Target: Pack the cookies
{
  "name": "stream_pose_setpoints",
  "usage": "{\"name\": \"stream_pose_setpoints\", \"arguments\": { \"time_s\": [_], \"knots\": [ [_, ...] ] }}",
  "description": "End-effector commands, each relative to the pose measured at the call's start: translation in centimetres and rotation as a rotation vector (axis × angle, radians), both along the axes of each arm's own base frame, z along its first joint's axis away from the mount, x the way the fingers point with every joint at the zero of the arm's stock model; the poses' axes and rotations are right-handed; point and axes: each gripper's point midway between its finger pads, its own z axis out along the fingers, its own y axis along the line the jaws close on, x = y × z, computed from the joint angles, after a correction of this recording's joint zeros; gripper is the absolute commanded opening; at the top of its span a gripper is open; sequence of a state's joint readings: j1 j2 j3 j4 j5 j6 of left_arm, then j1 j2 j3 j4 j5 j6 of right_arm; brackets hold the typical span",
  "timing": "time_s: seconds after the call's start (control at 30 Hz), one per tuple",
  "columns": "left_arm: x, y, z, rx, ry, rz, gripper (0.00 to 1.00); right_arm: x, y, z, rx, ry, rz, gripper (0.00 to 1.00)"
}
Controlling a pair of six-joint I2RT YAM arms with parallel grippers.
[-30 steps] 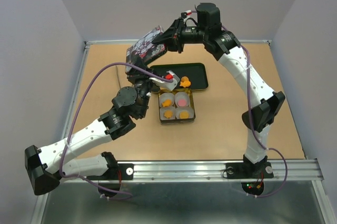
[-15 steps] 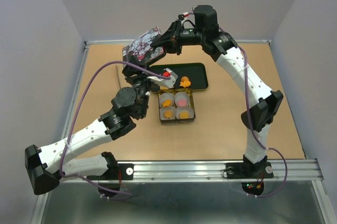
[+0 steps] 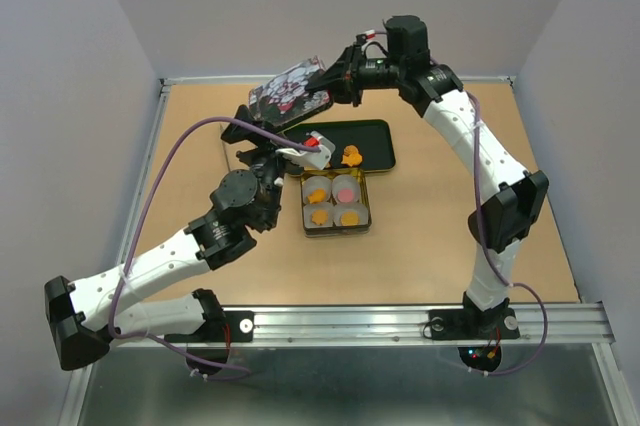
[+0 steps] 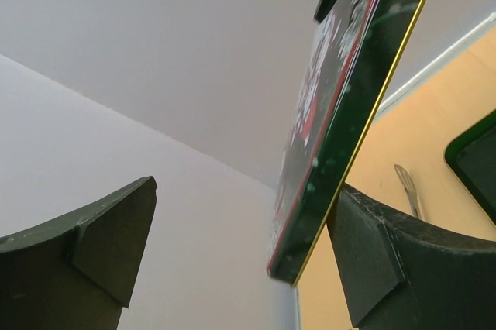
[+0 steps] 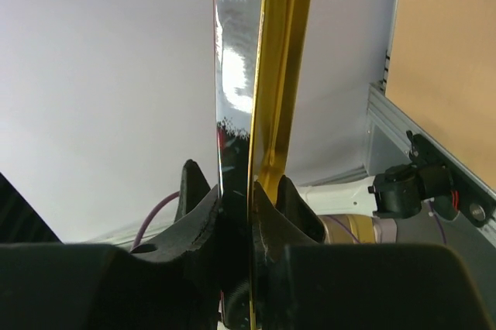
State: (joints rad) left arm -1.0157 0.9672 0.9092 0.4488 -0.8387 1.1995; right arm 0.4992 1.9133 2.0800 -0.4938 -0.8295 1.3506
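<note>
Slip risk: we pinch the lid (image 3: 292, 93) edge-on in the right pincer (image 5: 234, 198); our left pincer (image 4: 244, 214), wide open and empty, could knock it loose.

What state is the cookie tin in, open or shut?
Open. The tin shows its cookies uncovered; the right gripper holds the lid in the air.

Robotics lab cell, plain grey partition walls (image 3: 80, 66), wooden tabletop (image 3: 430, 216), aluminium mounting rail (image 3: 350, 322) at near edge
</note>
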Motion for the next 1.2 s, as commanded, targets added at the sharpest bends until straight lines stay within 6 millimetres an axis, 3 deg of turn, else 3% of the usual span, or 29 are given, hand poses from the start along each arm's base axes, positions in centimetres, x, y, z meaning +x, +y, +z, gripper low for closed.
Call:
{"name": "stream_pose_setpoints", "arguments": {
  "time_s": [0.0, 0.2, 0.5, 0.73, 0.77, 0.87, 0.97, 1.03, 1.07, 1.1, 1.13, 1.17],
  "knots": [
    [-1.8, 3.2, 4.5, -0.253, -0.088, 0.029, 0.99, 3.7, -5.3, 1.4, -0.018, -0.169, -0.147, 0.0],
    [-1.9, 2.6, 3.9, -0.296, -0.039, 0.001, 0.99, 6.0, -8.6, 1.4, -0.037, -0.193, -0.235, 0.0],
    [-2.4, 1.1, 4.0, -0.546, 0.099, -0.102, 0.99, 6.2, -11.8, 0.4, -0.079, -0.228, -0.279, 0.0],
    [-1.8, -0.1, 3.8, -0.746, 0.219, -0.095, 0.99, 3.4, -14.1, -2.6, -0.156, -0.279, -0.269, 0.0],
    [-1.4, -0.1, 4.7, -0.786, 0.228, -0.116, 0.99, 2.9, -14.3, -3.0, -0.163, -0.279, -0.266, 0.0],
    [0.4, -0.6, 4.1, -0.848, 0.313, -0.144, 0.99, 1.4, -15.0, -4.3, -0.19, -0.289, -0.261, 0.0],
    [2.1, -1.2, 2.1, -0.888, 0.394, -0.151, 0.99, 0.1, -15.5, -5.5, -0.213, -0.305, -0.247, 0.0],
    [3.6, 0.0, 1.2, -0.95, 0.423, -0.122, 0.99, -0.8, -15.7, -6.4, -0.223, -0.312, -0.233, 0.0],
    [3.5, -1.9, 0.7, -1.01, 0.532, -0.25, 0.99, -1.0, -15.9, -6.8, -0.23, -0.328, -0.229, 0.0],
    [4.9, 0.0, 0.3, -1.075, 0.549, -0.24, 0.99, -1.3, -15.9, -6.9, -0.225, -0.337, -0.218, 0.0],
    [5.1, -0.4, 0.0, -1.124, 0.612, -0.306, 0.99, -1.3, -15.9, -6.7, -0.214, -0.369, -0.215, 0.0],
    [4.2, -2.5, -0.9, -1.164, 0.743, -0.454, 0.99, -2.0, -15.9, -7.3, -0.207, -0.369, -0.209, 0.0]
  ]
}}
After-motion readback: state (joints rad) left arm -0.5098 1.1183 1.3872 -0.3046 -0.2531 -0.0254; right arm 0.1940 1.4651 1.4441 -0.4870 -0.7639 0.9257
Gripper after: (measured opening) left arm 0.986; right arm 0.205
